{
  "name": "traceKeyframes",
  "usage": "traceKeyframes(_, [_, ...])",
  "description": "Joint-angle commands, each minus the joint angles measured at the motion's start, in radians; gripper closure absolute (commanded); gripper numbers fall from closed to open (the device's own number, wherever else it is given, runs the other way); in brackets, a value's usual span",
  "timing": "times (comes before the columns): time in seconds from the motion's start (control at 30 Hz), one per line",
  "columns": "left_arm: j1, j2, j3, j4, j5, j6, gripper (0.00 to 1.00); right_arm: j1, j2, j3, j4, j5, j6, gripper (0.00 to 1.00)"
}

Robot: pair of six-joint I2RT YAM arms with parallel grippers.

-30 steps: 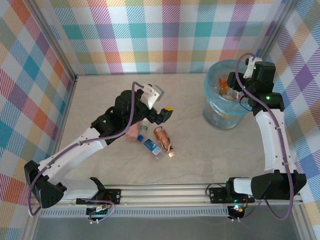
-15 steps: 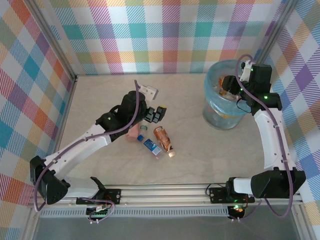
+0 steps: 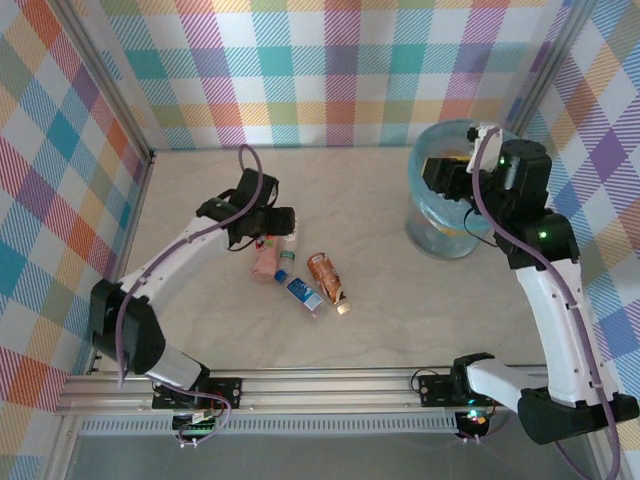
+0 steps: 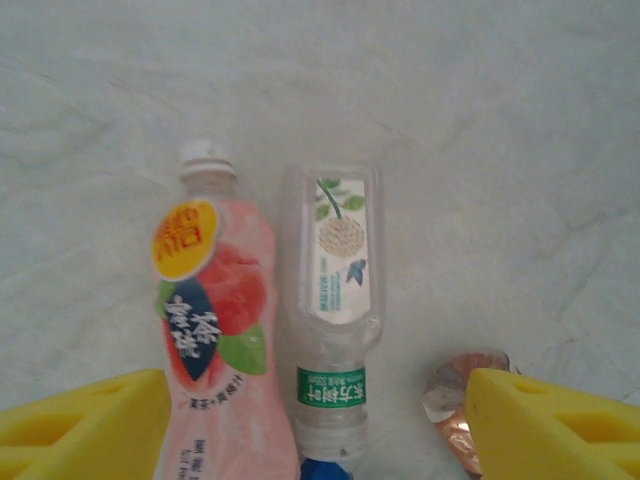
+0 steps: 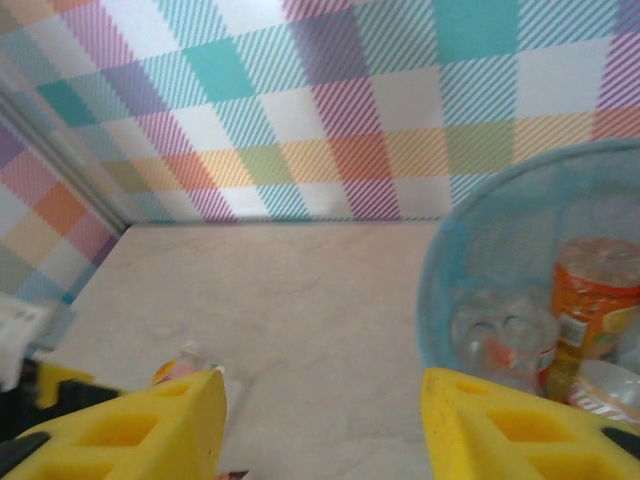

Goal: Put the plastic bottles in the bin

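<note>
We find bright, even, diffuse light from above. Shadows on the table (image 3: 420, 300) are faint and soft-edged. The top view is sharp. We rate the left wrist view slightly soft; the right wrist view blurs most, smearing the bin (image 5: 500, 220).

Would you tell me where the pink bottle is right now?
The pink bottle lies left of centre in the top view, by the left tool, side by side with a clear bottle.

Bench (image 3: 200, 190): pale, marbled surface. Four bottles lie on their sides near the centre.
- pink bottle (image 3: 264, 262) and clear bottle (image 3: 290, 244), side by side
- blue-labelled bottle (image 3: 302, 292) next to copper bottle (image 3: 324, 272)

Bin (image 3: 440, 235) stands upright at far right, well apart.
</note>
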Motion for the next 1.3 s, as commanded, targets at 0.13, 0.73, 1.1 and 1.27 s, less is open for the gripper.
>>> traceKeyframes(0.13, [0.003, 0.122, 0.085, -0.109, -0.049, -0.005, 0.23, 0.081, -0.039, -0.121, 0.006, -0.044, 0.038, 0.46])
traceKeyframes(0.73, [0.127, 0.074, -0.198, -0.059, 0.045, -0.033, 0.26, 0.154, -0.008, -0.164, 0.025, -0.044, 0.022, 0.45])
traceKeyframes(1.1, [0.197, 0.132, -0.250, 0.004, 0.150, -0.031, 0.30, 0.159, -0.001, -0.171, 0.029, -0.059, 0.032, 0.43])
traceKeyframes(1.27, [0.198, 0.160, -0.241, 0.005, 0.167, -0.025, 0.26, 0.161, 0.002, -0.181, 0.038, -0.068, 0.039, 0.40])
